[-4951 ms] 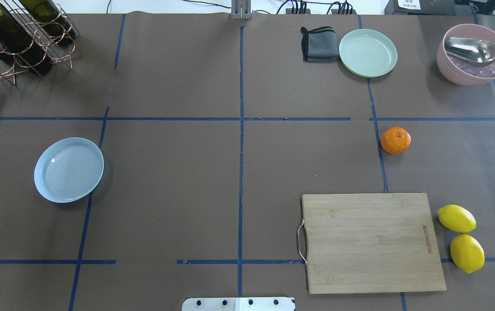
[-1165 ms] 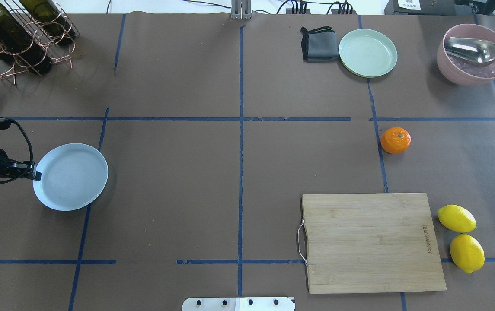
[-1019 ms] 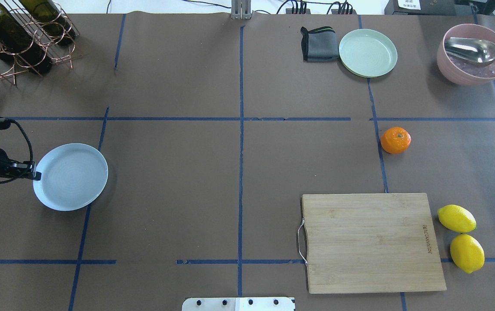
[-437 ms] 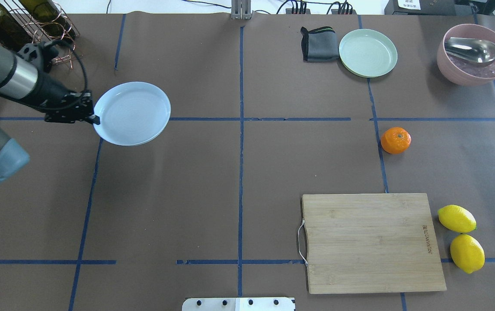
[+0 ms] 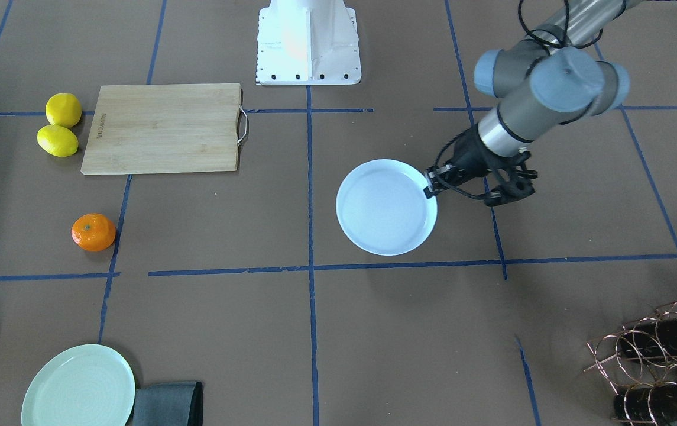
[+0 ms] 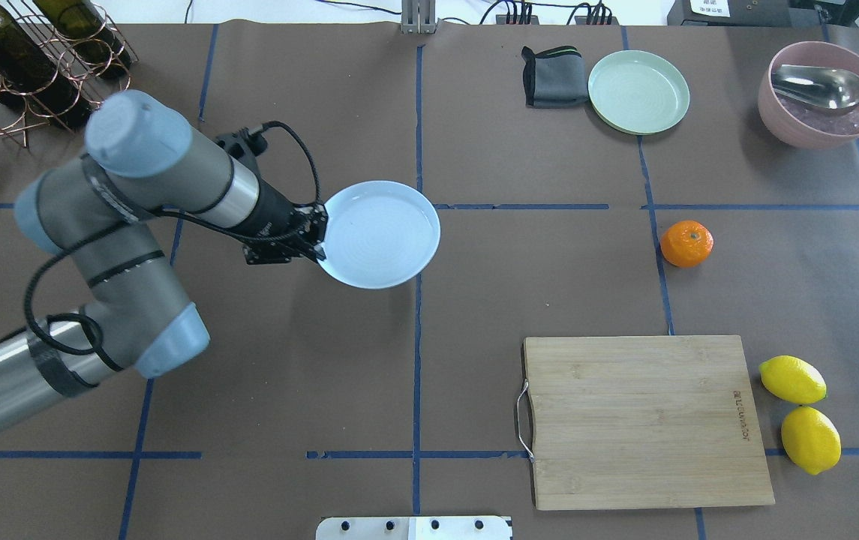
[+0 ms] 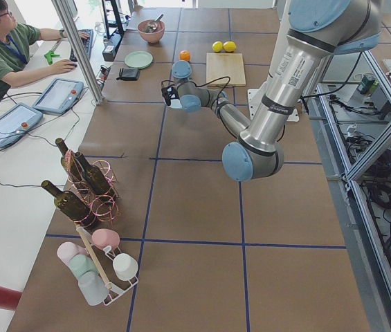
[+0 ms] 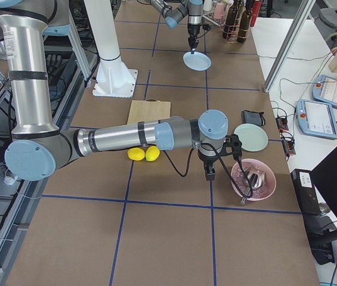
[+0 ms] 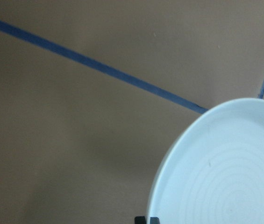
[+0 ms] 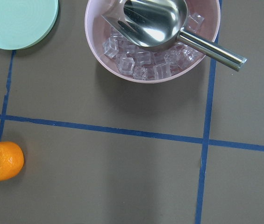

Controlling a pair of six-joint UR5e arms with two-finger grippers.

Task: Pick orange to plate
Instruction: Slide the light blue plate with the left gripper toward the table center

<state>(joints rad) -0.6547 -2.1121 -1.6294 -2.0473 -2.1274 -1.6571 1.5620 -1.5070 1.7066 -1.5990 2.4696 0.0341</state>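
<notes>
Left arm reaches in toward the table's middle, and the left gripper (image 6: 319,241) has its fingers pinched shut on the rim of the plate (image 6: 382,234), at the edge nearest the arm. The plate is roughly level, face up, with nothing in it. It sits over the crossing of the blue tape lines, and on the left wrist view a soft shadow falls on the brown paper beside it, so it looks to be carried off the table rather than resting on it. The orange (image 6: 687,243) lies alone on the table on my right half, just beside a blue tape line, stem dot up, well apart from the plate and touching nothing. The right arm shows only in the right side view, with the right gripper (image 8: 209,173) pointing down over the table near the pink bowl (image 6: 789,129); I cannot tell whether its fingers are open or closed. Its wrist camera looks down on that bowl, which holds ice cubes and a metal scoop (image 10: 156,23), with the orange at the lower left corner of that view. A wooden cutting board (image 6: 643,420) lies nearer the base than the orange, with two lemons (image 6: 792,379) just off its right edge. A pale green plate (image 6: 638,91) and a folded grey cloth (image 6: 553,76) sit side by side at the far edge.
</notes>
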